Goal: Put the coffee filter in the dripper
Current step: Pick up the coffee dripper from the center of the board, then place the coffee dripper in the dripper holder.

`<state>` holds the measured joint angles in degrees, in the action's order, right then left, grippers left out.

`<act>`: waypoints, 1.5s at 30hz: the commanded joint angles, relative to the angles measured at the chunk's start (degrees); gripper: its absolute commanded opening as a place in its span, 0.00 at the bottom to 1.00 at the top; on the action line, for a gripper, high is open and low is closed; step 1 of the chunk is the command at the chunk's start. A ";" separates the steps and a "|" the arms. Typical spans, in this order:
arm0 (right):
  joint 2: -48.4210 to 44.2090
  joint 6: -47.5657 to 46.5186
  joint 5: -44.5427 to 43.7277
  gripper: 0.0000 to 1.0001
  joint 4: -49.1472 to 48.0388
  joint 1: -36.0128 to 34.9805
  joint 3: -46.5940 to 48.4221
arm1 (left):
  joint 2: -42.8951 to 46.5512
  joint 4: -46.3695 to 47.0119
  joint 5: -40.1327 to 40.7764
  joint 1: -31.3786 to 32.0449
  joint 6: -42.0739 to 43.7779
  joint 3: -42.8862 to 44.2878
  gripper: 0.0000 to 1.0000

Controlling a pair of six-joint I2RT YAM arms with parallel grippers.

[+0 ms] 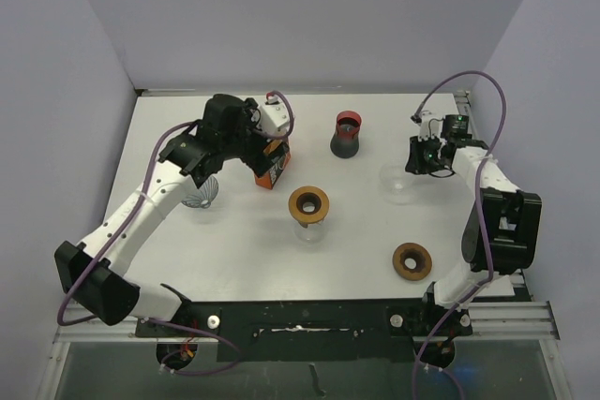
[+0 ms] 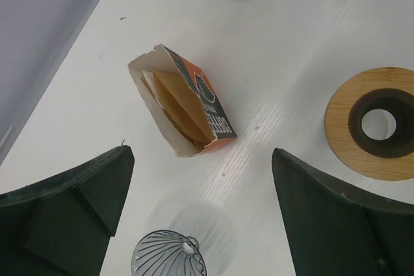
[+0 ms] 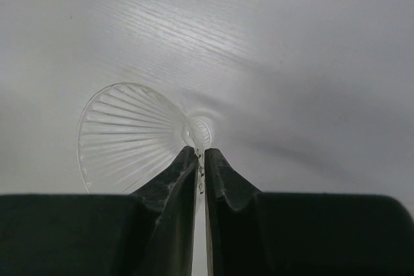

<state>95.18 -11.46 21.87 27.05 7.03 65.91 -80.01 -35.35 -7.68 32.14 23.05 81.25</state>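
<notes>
Lavender walls [image 1: 84, 44] close in a white desk [image 1: 375, 231], and the coffee filters [image 2: 173, 98] sit well toward its left rear, packed upright as tan paper cones inside a torn-open orange filter box [image 2: 213, 117] that stands open end up. The left pincer [image 2: 202, 156] hangs above that box with its jaws spread wide and nothing between them. A grey ribbed dripper [image 2: 169, 255] rests just beside it on the near side. Across the desk, the right pincer [image 3: 199, 153] is closed down to a thin slit at the wide rim of a clear dripper [image 3: 126, 134] standing mouth up. It appears to pinch a thin tab or edge there, though the transparent plastic makes that hard to confirm. A filter like this should be nearly weightless, thin and floppy. It will likely crease or tear under a hard squeeze, and it tends to cling to its neighbours, so two may come out together. The best hold looks to be the exposed top edge of the outermost cone, where it shows at the box's open mouth, taken with a light pinch and drawn out upward. Because the box is light cardboard and unanchored, it may slide or lift with the paper. The dripper is rigid, smooth and probably brittle, so its mouth wants to face up and be steady before any paper is lowered in.
</notes>
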 commanded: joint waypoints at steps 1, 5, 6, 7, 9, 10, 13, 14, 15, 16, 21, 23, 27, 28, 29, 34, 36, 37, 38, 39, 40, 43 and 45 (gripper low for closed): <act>-3.94 -1.20 7.04 0.00 4.91 -0.71 4.75 | 4.01 4.77 -0.82 -0.36 2.12 0.06 0.88; -4.78 -4.35 9.42 0.00 12.86 -1.96 9.77 | 5.06 3.84 -3.62 -0.29 4.44 -0.38 0.88; -5.13 -5.12 9.61 0.00 14.84 -2.80 11.05 | 4.95 3.17 -4.52 -0.24 4.62 0.11 0.88; -5.61 -5.75 9.86 0.00 16.61 -3.59 12.34 | 4.75 2.47 -5.29 -0.23 4.72 0.61 0.88; -6.66 -6.55 10.32 0.00 19.51 -5.40 14.71 | 4.43 1.28 -6.95 -0.17 5.21 1.55 0.88; -7.08 -6.84 10.45 0.00 20.81 -6.51 16.02 | 4.35 0.63 -7.78 -0.07 5.73 1.93 0.89; -8.07 -6.99 10.88 0.00 24.71 -10.30 19.84 | 4.21 -2.07 -10.07 0.30 7.99 3.51 0.88; -8.28 -6.98 11.20 0.00 25.86 -11.68 21.13 | 4.16 -3.73 -11.05 0.39 8.94 4.44 0.89; -8.50 -6.99 11.67 0.00 26.92 -12.95 22.76 | 4.08 -5.19 -11.84 0.44 10.12 5.17 0.89; -8.78 -6.99 12.01 0.00 27.77 -14.11 23.78 | 4.05 -6.18 -12.70 0.56 11.49 5.97 0.88; -9.25 -7.55 13.78 0.00 31.46 -20.20 28.01 | 4.11 -13.97 -16.84 0.71 18.10 8.83 0.88; -9.01 -7.82 14.73 0.00 32.24 -23.46 28.95 | 4.16 -16.31 -18.50 0.73 20.89 9.22 0.88; -7.55 -7.99 15.80 0.00 33.28 -28.08 30.67 | 4.48 -20.83 -22.45 0.63 25.71 9.68 0.86; -7.02 -8.17 16.28 0.00 33.73 -29.04 31.25 | 4.58 -21.80 -23.11 0.52 26.90 9.79 0.85; -6.48 -8.48 16.93 0.00 34.06 -29.91 31.82 | 4.72 -22.94 -23.71 0.41 28.23 9.76 0.85; -3.86 -8.40 20.57 0.00 34.30 -33.52 34.44 | 4.77 -26.22 -25.36 0.18 32.06 9.25 0.84; -2.58 -8.19 20.48 0.00 34.20 -35.32 35.01 | 4.77 -26.70 -25.81 0.12 33.12 8.87 0.84; -2.20 -8.08 20.19 0.00 34.21 -35.74 35.21 | 4.85 -26.86 -26.04 0.14 33.37 8.72 0.84; -1.44 -8.05 19.93 0.00 34.21 -36.49 35.25 | 4.93 -26.98 -26.13 0.13 33.60 8.56 0.84; -0.94 -8.05 19.73 0.00 34.21 -36.93 35.25 | 5.07 -27.03 -26.27 0.18 33.78 8.36 0.84; -0.43 -8.07 19.57 0.00 34.21 -37.32 35.19 | 5.23 -27.07 -26.32 0.18 33.90 8.18 0.83; 0.75 -8.14 19.35 0.00 34.12 -38.05 35.08 | 5.83 -27.14 -26.67 0.24 34.03 7.55 0.82; 1.43 -8.22 19.23 0.00 34.00 -38.34 34.95 | 6.12 -27.29 -27.26 0.19 34.23 7.05 0.80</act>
<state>96.42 -19.55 39.66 61.54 -30.70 98.72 -76.42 -60.99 -30.87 32.51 54.96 88.09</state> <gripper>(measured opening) 0.077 0.812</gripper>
